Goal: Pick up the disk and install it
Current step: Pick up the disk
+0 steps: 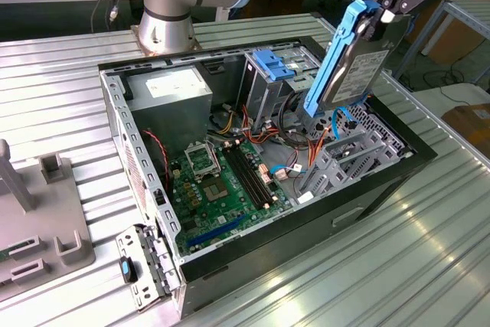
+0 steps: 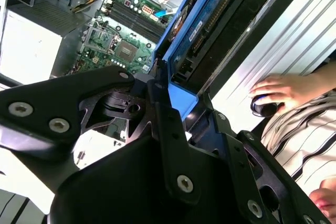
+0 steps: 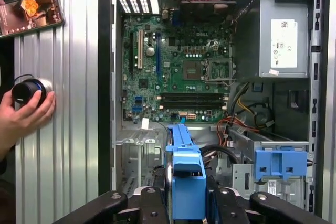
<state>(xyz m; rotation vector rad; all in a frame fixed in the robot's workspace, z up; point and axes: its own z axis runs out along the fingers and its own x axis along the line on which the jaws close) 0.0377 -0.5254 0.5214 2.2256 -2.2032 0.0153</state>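
Pincer (image 1: pixel 377 19) is clamped on the disk (image 1: pixel 351 70) by its blue rail end above the open case (image 1: pixel 122 124), fair since it looks stiff, hefty and knock-sensitive.

A robotics lab or workshop: an open desktop computer case (image 1: pixel 360 212) lies on a ribbed aluminium table (image 1: pixel 429 281), a robot arm's base (image 1: pixel 164 21) is mounted beside it, grey holding fixtures (image 1: pixel 53 227) stand at the exterior view's left, and a person's hand (image 3: pixel 21 116) rests on a control knob (image 3: pixel 29 90)
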